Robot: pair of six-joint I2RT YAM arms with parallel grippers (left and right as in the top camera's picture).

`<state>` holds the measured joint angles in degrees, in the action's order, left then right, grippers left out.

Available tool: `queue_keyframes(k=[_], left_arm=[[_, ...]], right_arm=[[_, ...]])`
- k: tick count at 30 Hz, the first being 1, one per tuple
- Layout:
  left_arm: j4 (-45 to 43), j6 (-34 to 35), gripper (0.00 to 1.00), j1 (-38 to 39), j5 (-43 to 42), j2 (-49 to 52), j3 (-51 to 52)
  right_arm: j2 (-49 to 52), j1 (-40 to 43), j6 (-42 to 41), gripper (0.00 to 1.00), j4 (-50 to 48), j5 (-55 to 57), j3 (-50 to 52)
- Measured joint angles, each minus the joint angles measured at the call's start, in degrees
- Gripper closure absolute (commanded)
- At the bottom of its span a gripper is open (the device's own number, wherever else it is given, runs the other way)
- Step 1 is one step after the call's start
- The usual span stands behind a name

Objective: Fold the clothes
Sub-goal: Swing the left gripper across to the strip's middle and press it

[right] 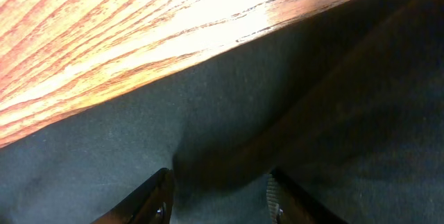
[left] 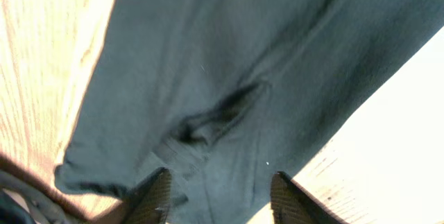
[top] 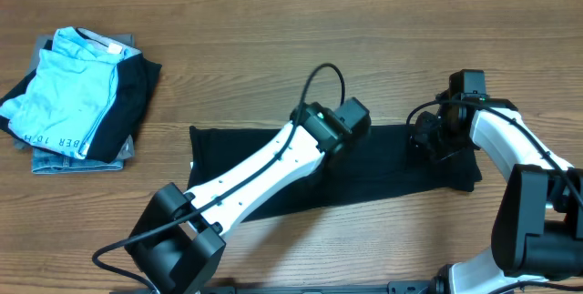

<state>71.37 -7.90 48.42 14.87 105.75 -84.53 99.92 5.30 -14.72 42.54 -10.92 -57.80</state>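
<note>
Black T-shirt (top: 223, 153) lies as a long flat band across the worktop (top: 273, 48) middle, left claw (left: 222, 200) and right claw (right: 218, 196) both released, fingers apart the right just over the fabric, the left well above it.

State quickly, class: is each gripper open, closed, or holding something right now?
Left gripper: open over the black T-shirt, holding nothing.
Right gripper: open over the same T-shirt, holding nothing.

The white-shelled left arm (top: 264, 162) and white-shelled right arm (top: 504, 136) carry black joint housings. A thin black cable (top: 328, 65) loops above the left wrist, beside a green indicator light (top: 320, 110). The black textured fingers (left: 154, 195) taper.
</note>
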Motion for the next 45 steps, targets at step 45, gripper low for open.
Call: queue_keyframes(k=[45], left_arm=[[-17.40,-2.86,0.49,0.35,-1.09,-0.02,14.53]], right_arm=[[0.00,0.00,-0.04,0.49,-0.94,0.46,0.66]])
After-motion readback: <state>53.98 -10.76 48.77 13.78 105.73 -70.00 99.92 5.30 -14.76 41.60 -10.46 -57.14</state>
